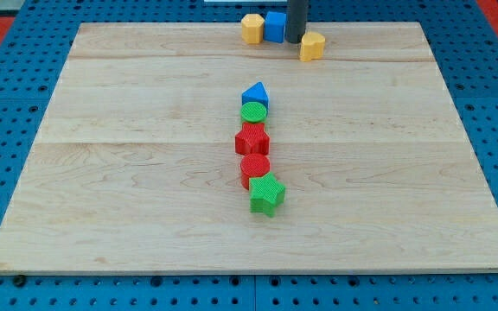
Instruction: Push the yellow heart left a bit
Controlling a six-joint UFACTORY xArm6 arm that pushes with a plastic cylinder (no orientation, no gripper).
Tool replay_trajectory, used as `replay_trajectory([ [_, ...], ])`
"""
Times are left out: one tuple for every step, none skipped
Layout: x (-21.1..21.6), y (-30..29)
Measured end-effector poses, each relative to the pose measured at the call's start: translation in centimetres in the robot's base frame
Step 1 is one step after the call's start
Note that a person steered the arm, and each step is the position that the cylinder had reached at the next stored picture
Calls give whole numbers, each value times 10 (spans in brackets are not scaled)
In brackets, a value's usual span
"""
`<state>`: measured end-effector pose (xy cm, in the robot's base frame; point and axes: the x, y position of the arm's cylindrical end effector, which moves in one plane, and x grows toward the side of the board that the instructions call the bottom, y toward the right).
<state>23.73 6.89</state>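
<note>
The yellow heart [312, 46] sits near the top edge of the surface [145, 190], a little right of centre. My tip [295, 40] stands just beside it on its left, close enough that I cannot tell whether they touch. There is no gripper on this arm, only the dark rod, so nothing is spread or pinched.

On the other side of my tip, the blue cube [274, 26] stands just to its left, and the yellow hexagon-like block [252, 28] presses against that cube's left side.

Well apart from this group, towards the view's bottom, a column of blocks runs down the middle of the surface, each touching the next: blue triangular block [255, 95], green round block [253, 112], red star-like block [252, 140], red round block [255, 167], and green star [266, 193] at the bottom.
</note>
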Motion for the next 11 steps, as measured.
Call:
replay_trajectory([
  [7,-1],
  [-8,11],
  [-22,51],
  [-23,87],
  [-11,95],
  [-5,95],
  [2,31],
  [7,-21],
  [22,-30],
  [23,-21],
  [23,10],
])
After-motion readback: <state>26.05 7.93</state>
